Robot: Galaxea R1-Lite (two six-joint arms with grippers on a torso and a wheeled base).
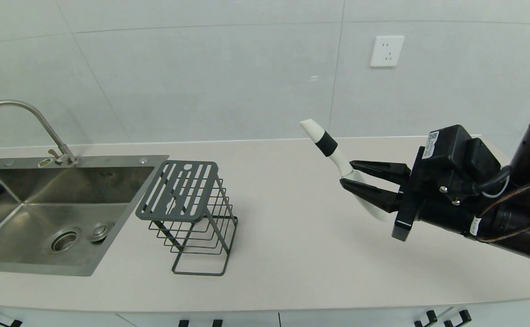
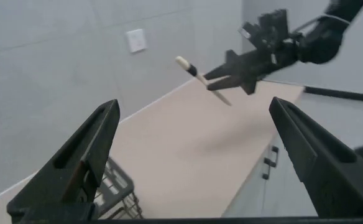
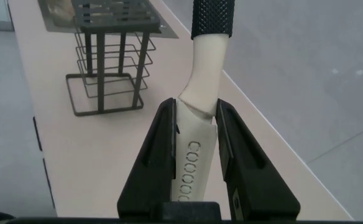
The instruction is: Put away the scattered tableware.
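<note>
My right pincer hangs above the counter, its two black fingers clamped on a white utensil. The utensil's black-banded handle juts out past the fingertips, tilted up toward the wall. I judge the grip sits low on the shaft so that the long end stays free to be threaded into a slot. The wire rack with its slotted top stands on the counter well apart from this pincer, off to my left and lower. The sink lies just beyond it, touching or nearly so.

My left pincer is spread wide and carries nothing, held off to the side, probably to leave the path to the rack free.

The right wrist view gives what the head view cannot: a row of small holes in the white part between the fingers, and the knurled texture of the black band. The left wrist view shows the held utensil from the far side, plainly lifted off the counter.
</note>
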